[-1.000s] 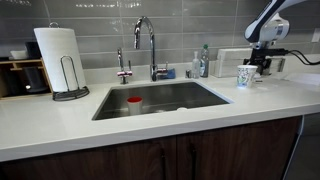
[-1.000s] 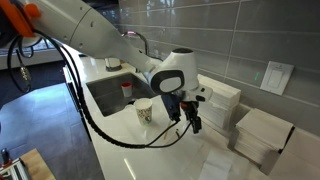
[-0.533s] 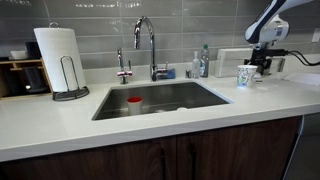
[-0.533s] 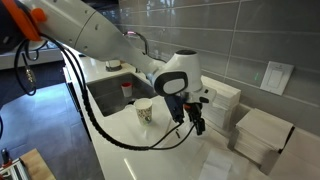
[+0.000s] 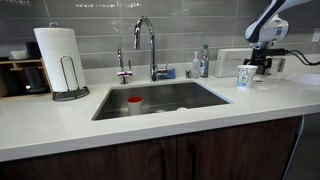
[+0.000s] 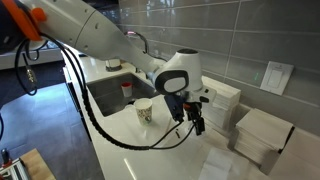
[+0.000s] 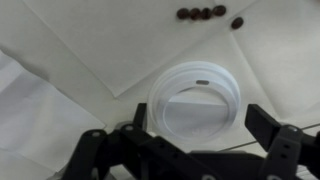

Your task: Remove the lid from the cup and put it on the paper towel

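Lid [image 7: 195, 98] lies on paper towel [image 7: 90, 50], off the cup [image 6: 144, 110]. My gripper [image 7: 196, 118] has its jaws spread, gripping nothing. Placing looks done; next I'd lift straight up, clear of it.

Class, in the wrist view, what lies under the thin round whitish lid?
A white paper towel spreads beneath the thin round whitish lid. The patch directly below is covered by the lid, which rests on it.

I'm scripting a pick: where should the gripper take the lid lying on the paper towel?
Probably across its raised rim, from straight above: the lid lies flat and thin on the paper towel, leaving nothing to pinch from the side. The gripper is open, a finger either side.
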Controlling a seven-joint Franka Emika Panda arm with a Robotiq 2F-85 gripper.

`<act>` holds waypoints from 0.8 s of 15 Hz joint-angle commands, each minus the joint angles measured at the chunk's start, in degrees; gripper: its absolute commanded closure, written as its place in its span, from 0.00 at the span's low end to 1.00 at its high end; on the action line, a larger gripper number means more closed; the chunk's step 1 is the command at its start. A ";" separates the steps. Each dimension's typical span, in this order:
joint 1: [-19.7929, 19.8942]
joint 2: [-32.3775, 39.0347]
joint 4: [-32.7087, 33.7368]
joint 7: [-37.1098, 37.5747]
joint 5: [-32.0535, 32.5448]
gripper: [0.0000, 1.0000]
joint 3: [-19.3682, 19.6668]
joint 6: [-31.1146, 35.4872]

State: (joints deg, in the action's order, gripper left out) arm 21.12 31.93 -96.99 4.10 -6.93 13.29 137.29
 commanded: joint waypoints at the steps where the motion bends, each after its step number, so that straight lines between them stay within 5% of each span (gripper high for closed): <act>1: -0.19 -5.14 -0.85 -2.56 2.72 0.00 0.95 -8.81; 5: 0.08 -14.19 -6.68 -13.15 8.53 0.00 1.59 -15.22; 12: 0.47 -30.90 -26.98 -34.32 6.01 0.00 0.97 -0.18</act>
State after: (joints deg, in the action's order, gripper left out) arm 21.21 10.09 -113.00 -21.94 0.94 14.76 131.34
